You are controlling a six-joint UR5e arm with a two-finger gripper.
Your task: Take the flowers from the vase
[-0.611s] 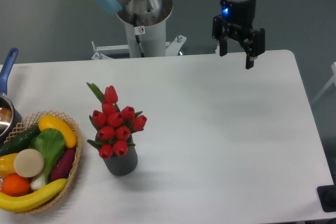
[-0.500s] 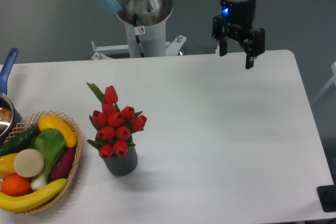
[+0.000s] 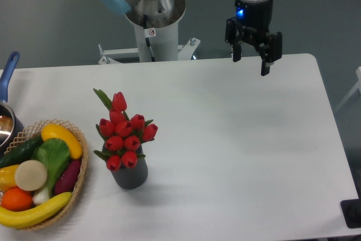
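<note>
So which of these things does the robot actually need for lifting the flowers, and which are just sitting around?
Needed:
- red tulips
- dark grey vase
- gripper, open, far away over the table's back edge

Just there:
- wicker basket of toy fruit and vegetables
- blue-handled pot

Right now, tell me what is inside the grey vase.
The flowers stand in the vase: red tulip buds and green leaves rise above its rim. The stems below the rim and the vase's interior are hidden by its wall and the blooms.
</note>
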